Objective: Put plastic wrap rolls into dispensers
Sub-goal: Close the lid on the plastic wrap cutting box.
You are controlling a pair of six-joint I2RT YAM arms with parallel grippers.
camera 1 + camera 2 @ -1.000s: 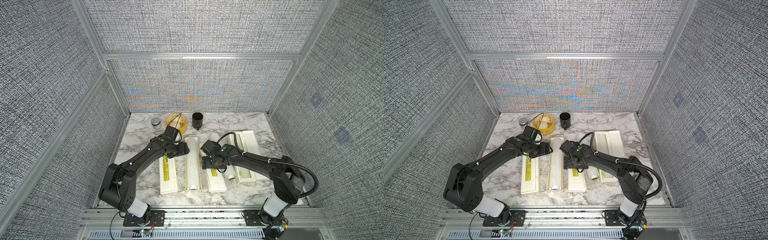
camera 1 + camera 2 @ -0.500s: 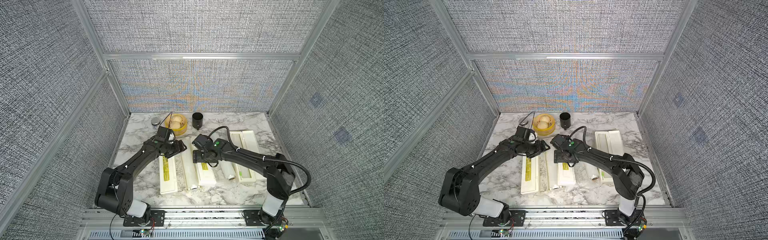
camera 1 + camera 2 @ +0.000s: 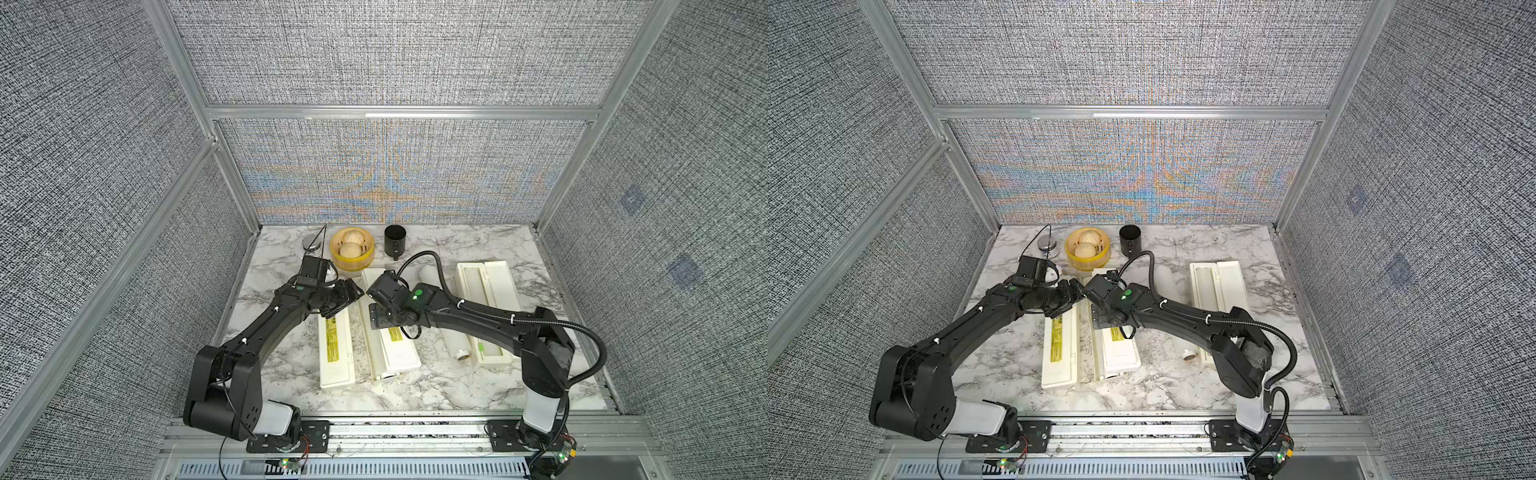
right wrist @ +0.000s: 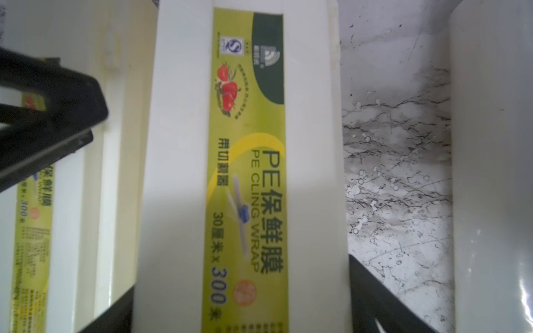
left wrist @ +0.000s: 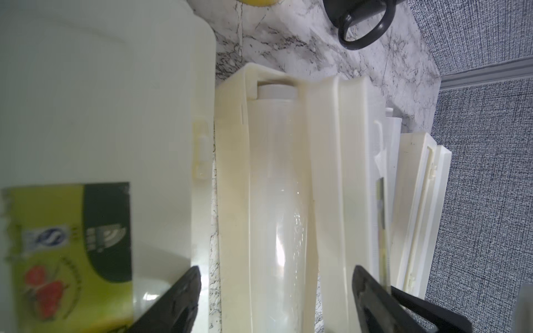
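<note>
Three dispensers lie on your marble surface [image 3: 291,374], side by side. The left dispenser [image 3: 336,353] is closed, label up. The middle dispenser [image 3: 375,357] is open, with one roll [image 5: 277,201] seated in its tray. Your right fingers [image 4: 366,288] are set wide and clamp the two long edges of its lid [image 3: 401,349], which stands tilted over the tray. Your left fingers [image 5: 178,299] are spread apart, straddling that tray from above and closed on nothing. The right dispenser [image 3: 503,286] lies open, off to the side.

Two rolls show. One is the seated roll, and the other is a loose roll [image 3: 456,343] lying on the surface between the middle and right dispensers, partly under your right arm.

At the back stand one yellow steamer [image 3: 353,264] holding two buns [image 3: 351,249] and one black cup [image 3: 395,243].
</note>
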